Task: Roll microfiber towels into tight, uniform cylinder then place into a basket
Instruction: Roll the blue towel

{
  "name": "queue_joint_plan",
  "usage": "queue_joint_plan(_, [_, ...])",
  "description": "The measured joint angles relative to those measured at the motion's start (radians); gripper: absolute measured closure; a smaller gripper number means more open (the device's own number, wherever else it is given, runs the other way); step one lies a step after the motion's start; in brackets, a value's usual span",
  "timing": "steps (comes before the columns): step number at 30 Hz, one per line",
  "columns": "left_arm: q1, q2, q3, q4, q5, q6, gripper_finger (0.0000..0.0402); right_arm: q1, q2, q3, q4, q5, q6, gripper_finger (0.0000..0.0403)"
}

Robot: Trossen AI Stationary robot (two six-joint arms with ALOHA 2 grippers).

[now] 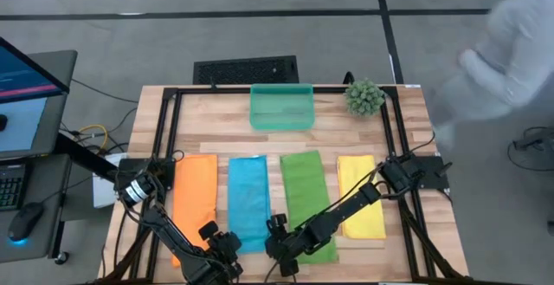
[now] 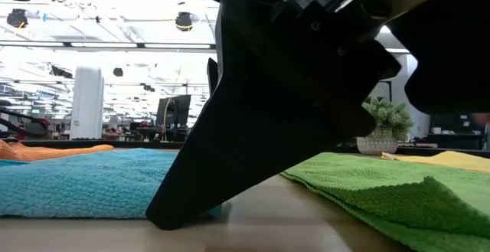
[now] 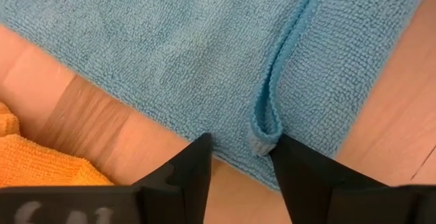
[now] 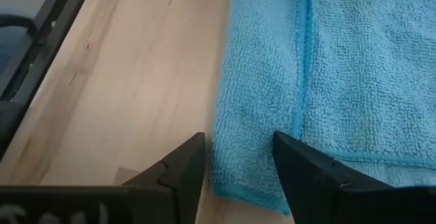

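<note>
Left hand (image 3: 240, 159) | right hand (image 4: 238, 156) | both astride blue towel (image 1: 248, 200) near edge

- High cam: overhead, straight down, whole table (image 1: 407, 120) w/ both arms.
- Low cam: table level, right behind a dark gripper finger (image 2: 253, 122).
- Wrist cams: v. close – both share the blue towel (image 3: 177, 54) edge just ahead of their fingers.

The wooden bench (image 1: 216, 120) carries a black frame (image 1: 169, 125). A spiky green plant (image 1: 364, 97) stands at its far right corner. Left of the bench are a monitor (image 1: 22, 103), a keyboard (image 1: 10, 185) and a mouse (image 1: 24, 222). A blurred person (image 1: 511, 51) is right of the bench.
</note>
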Motion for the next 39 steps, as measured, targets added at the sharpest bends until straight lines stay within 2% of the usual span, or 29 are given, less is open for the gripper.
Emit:
queue_joint_plan(4, [0.001, 0.000, 0.000, -0.003, 0.001, 0.023, 0.0218, 0.000, 0.000, -0.001, -0.002, 0.004, 0.000, 0.0232])
queue_joint_plan(7, [0.003, 0.000, 0.014, -0.013, 0.004, 0.112, 0.0205, 0.000, 0.001, -0.001, -0.003, 0.004, 0.000, 0.0241])
queue_joint_plan(12, [-0.021, 0.005, 0.085, -0.085, -0.030, 0.220, 0.0205, -0.001, 0.001, -0.002, -0.003, 0.003, 0.000, 0.0245])
queue_joint_plan(20, [-0.083, 0.005, 0.167, -0.066, -0.120, 0.329, 0.0207, -0.001, 0.001, -0.002, -0.006, 0.002, 0.008, 0.0250])
queue_joint_plan(24, [-0.108, 0.004, 0.140, 0.007, -0.177, 0.375, 0.0207, -0.001, 0.001, -0.003, -0.006, 0.002, 0.009, 0.0256])
queue_joint_plan(31, [-0.081, 0.004, 0.060, 0.070, -0.179, 0.425, 0.0207, -0.002, 0.001, -0.003, -0.003, 0.003, 0.010, 0.0266])
queue_joint_plan(34, [-0.060, 0.004, 0.040, 0.085, -0.174, 0.432, 0.0207, -0.002, 0.000, -0.003, -0.001, 0.003, 0.010, 0.0269])
queue_joint_plan(39, [-0.040, 0.001, -0.011, 0.144, -0.105, 0.453, 0.0207, -0.002, 0.000, -0.004, 0.005, 0.002, 0.010, 0.0270])
